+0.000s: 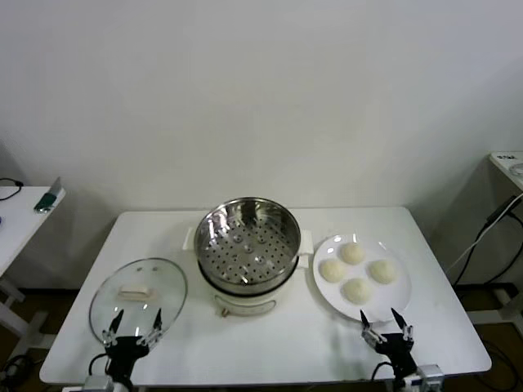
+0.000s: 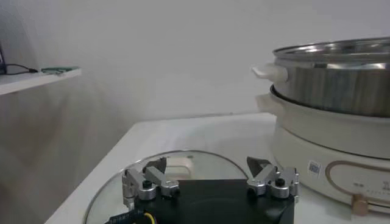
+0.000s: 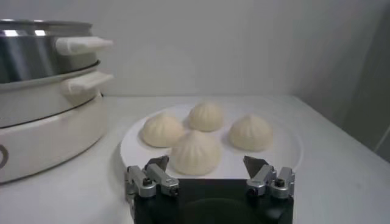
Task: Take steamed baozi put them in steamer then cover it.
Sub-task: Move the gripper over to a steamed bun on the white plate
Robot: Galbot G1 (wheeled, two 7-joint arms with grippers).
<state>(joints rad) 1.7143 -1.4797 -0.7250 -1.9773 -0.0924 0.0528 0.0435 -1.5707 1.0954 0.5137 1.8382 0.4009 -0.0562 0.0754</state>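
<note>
Our right gripper (image 1: 386,325) hangs with fingers spread at the near rim of the plate (image 1: 327,295), where four baozi (image 1: 357,271) sit. Our left gripper (image 1: 135,325), also spread, waits over the glass lid (image 1: 135,287). The steamer (image 1: 248,243) stands uncovered between them.

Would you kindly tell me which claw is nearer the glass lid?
Left. The left claw hangs over the glass lid's near edge; the right claw sits across the table by the plate.
</note>
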